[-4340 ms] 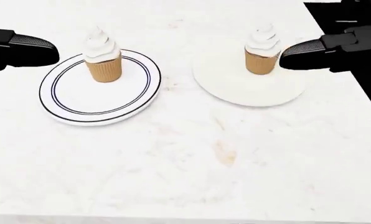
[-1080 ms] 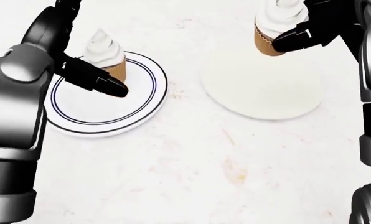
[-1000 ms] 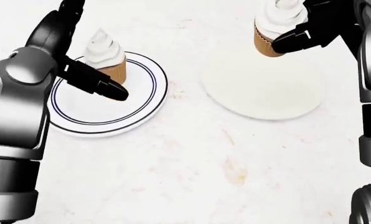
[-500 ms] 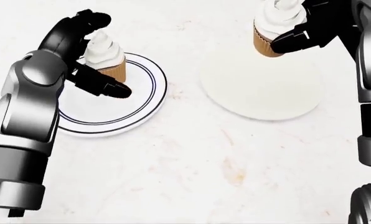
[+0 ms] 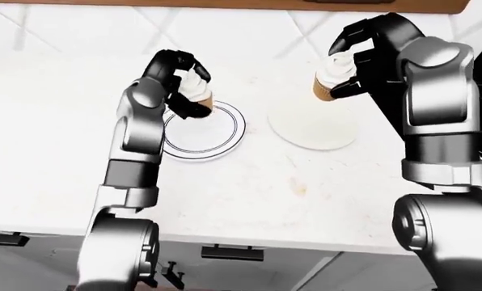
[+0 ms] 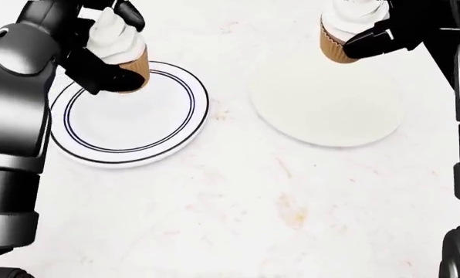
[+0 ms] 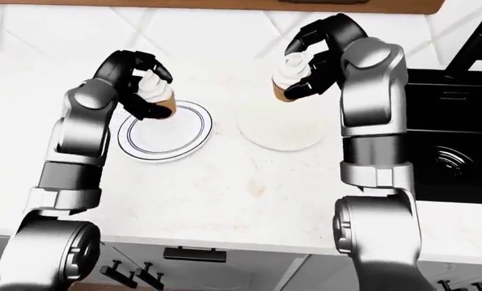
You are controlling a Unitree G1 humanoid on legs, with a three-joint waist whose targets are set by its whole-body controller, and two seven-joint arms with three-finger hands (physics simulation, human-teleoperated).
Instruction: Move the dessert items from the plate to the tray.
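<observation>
Gripping a white-frosted cupcake in a tan wrapper [image 6: 115,53], the left robot hand [image 6: 99,46] is holding it above the blue-ringed white plate [image 6: 164,130] — the right robot hand [image 6: 381,32] is clasping a second frosted cupcake [image 6: 342,36] over the plain white round plate [image 6: 330,110] on the white marble counter [image 6: 238,214].

Two white-frosted cupcakes, tan wrappers, upright: left cupcake [image 6: 118,49] lifted above blue-ringed plate [image 6: 168,130]; right cupcake [image 6: 346,32] held above plain white plate [image 6: 330,113].
</observation>
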